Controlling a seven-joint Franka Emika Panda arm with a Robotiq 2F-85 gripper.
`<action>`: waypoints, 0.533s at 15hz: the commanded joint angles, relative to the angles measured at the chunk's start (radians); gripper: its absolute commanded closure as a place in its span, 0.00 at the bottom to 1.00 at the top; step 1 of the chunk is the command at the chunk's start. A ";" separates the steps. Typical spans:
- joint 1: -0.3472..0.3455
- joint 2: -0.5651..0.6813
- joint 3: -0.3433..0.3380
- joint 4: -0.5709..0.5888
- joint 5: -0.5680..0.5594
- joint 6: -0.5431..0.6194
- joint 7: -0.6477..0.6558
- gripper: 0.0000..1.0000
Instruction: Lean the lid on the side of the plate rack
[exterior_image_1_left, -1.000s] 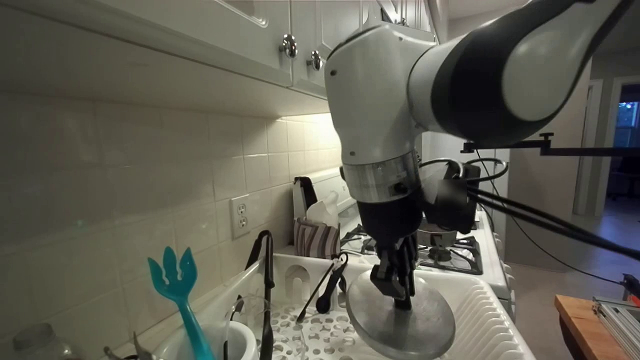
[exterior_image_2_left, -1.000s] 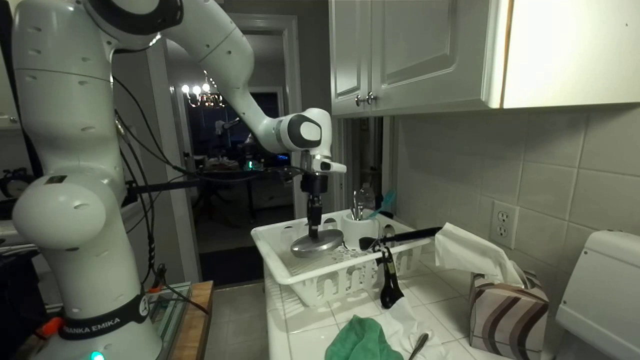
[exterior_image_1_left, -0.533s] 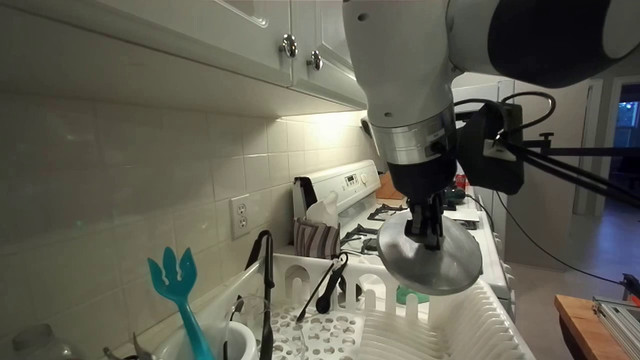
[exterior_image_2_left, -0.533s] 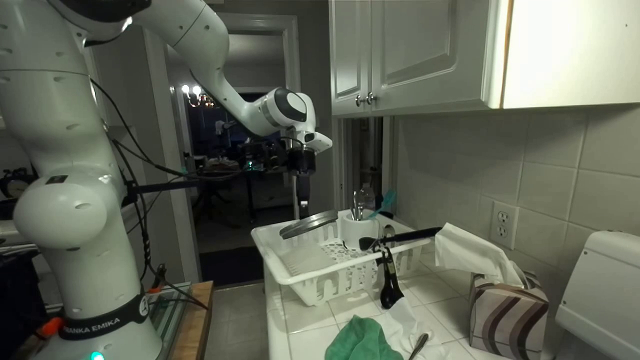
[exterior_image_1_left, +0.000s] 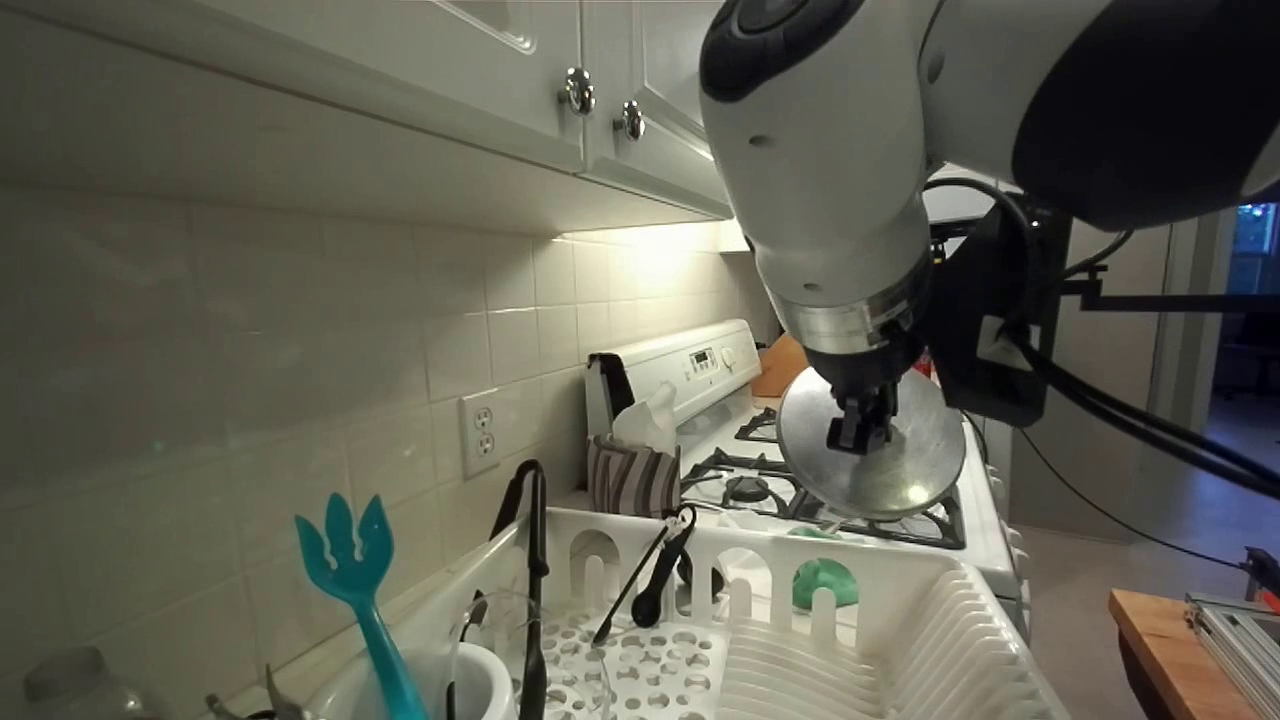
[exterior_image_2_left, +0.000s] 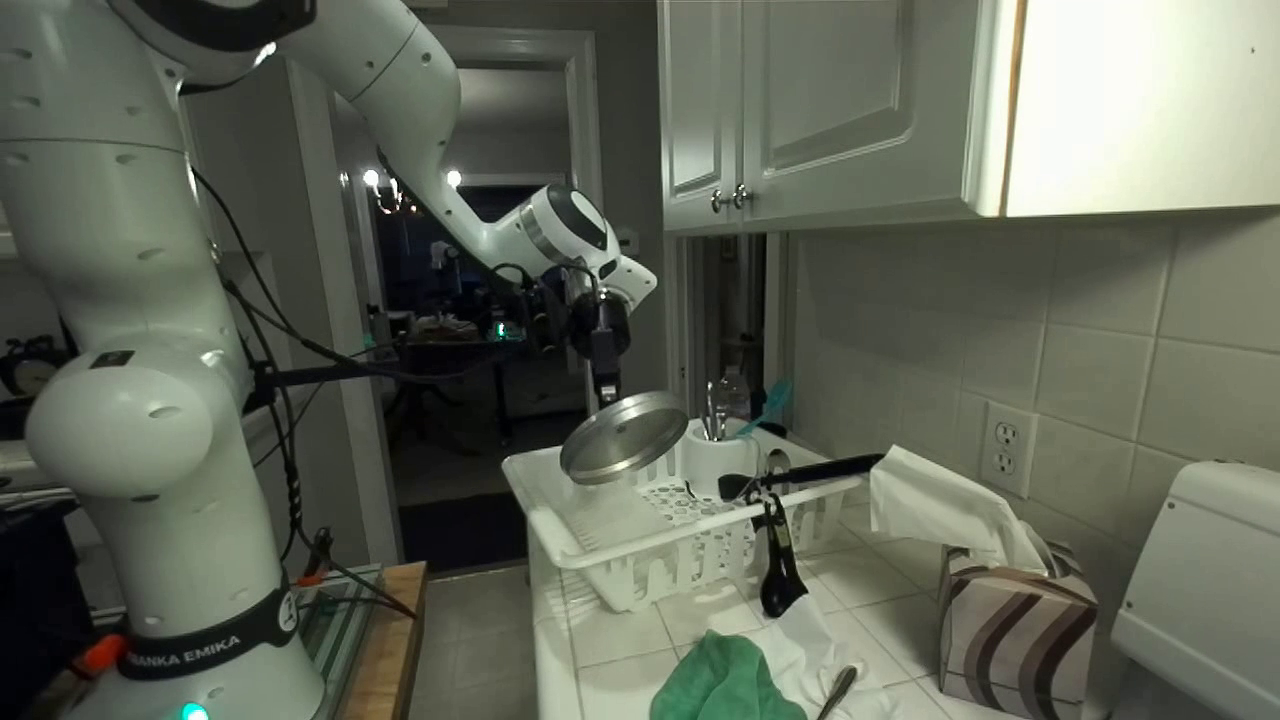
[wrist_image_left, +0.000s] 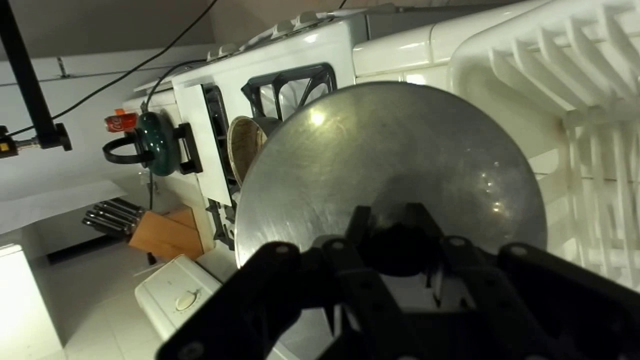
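One round metal lid hangs tilted above the plate rack, near the middle of the frame in an exterior view, its hollow underside turned toward us. We see no contact between lid and rack.

Our jaws are clamped on the lid at the centre of its outer face; in the wrist view their dark parts merge at the lower middle of the frame, so we cannot make out the knob itself, though we judge that it is what they grip.

We expect the lid to handle as a stiff, fairly light disc with a smooth, slippery skin. It does not look fragile, though a knock could twist it in the grip. The knob seems the right hold: pinching the dome would probably skid, and a grip at the rim would be in the way of the lean. With one central hold, we would watch for swivelling if the edge catches.

The rack's ribbed side, lower right in an exterior view, looks a fair support. We would set the lid's lower edge down first, ease the upper part against that wall, and let go only once the lid bears its own weight.
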 joint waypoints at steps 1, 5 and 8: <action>0.009 0.097 0.019 0.017 -0.071 -0.005 0.120 0.94; 0.029 0.189 0.017 0.017 -0.090 0.076 0.225 0.94; 0.048 0.246 0.009 0.036 -0.144 0.108 0.288 0.94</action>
